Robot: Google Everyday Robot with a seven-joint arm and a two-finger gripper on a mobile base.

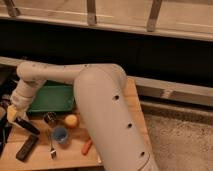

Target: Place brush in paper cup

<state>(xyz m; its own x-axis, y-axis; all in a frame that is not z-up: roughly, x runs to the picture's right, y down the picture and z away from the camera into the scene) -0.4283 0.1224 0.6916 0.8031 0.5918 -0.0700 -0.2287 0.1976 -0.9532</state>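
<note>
The claw [13,114], at the worktop's [70,155] left edge, grips the brush [29,127] by one end. Light, stiff and slim, it would likely sit steadier held mid-handle.

camera: single | high behind arm [105,115], facing down | close | hand [9,120] over table [70,152], view's left edge

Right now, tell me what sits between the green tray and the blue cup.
The small metal cup, seen in the camera view. The gripper hangs far to its left.

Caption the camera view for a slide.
Shut gripper at one end of the brush, beside the green tray.
</note>
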